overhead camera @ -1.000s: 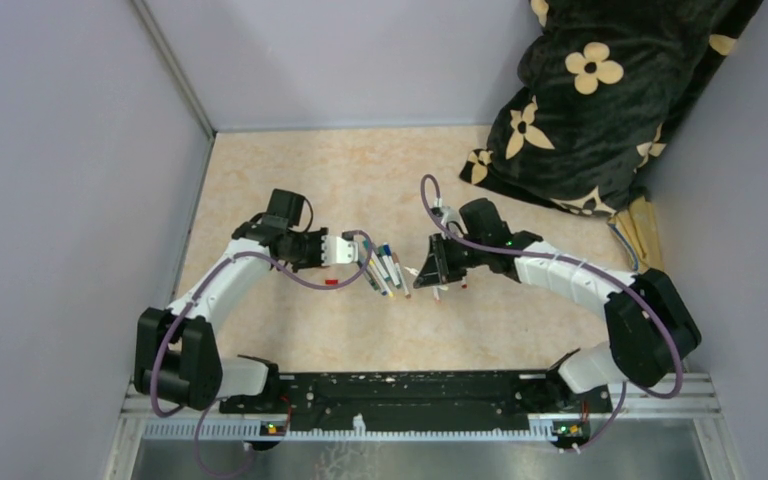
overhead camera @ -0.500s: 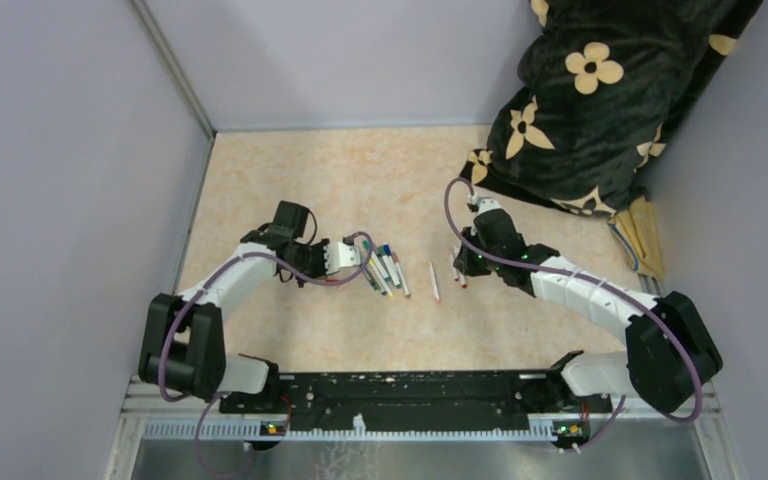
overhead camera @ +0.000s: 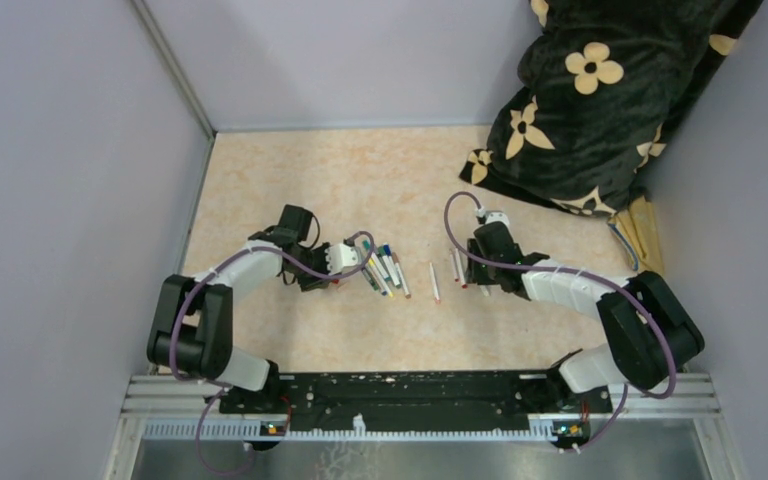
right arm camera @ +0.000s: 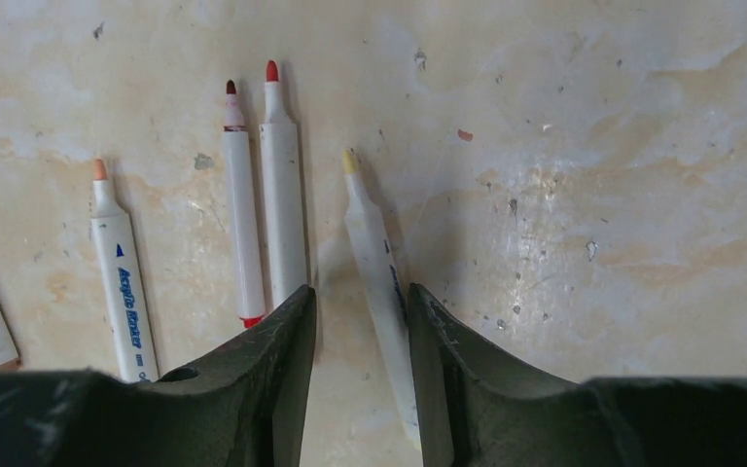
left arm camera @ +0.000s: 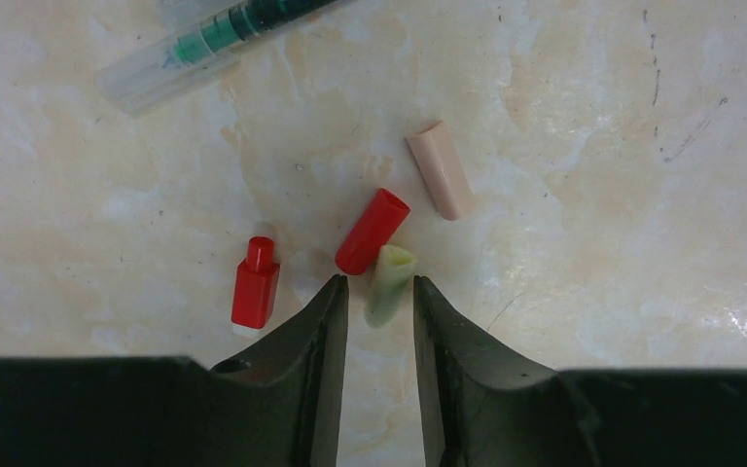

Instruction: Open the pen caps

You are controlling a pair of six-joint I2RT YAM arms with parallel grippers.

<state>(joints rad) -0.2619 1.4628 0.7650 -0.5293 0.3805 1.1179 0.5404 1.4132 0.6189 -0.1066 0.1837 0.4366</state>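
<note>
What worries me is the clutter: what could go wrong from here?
The left fingers straddle only the near end of the pale green cap, which lies right beside a red cap; closing could squirt it out or knock the red one away. The right fingers flank the yellow-tipped pen, with a red-tipped pen right beside one finger, so it might get pinched too.

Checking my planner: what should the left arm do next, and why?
Probably close the left gripper: it is open around the pale green cap, which lies loose on the table beside the red cap.
</note>
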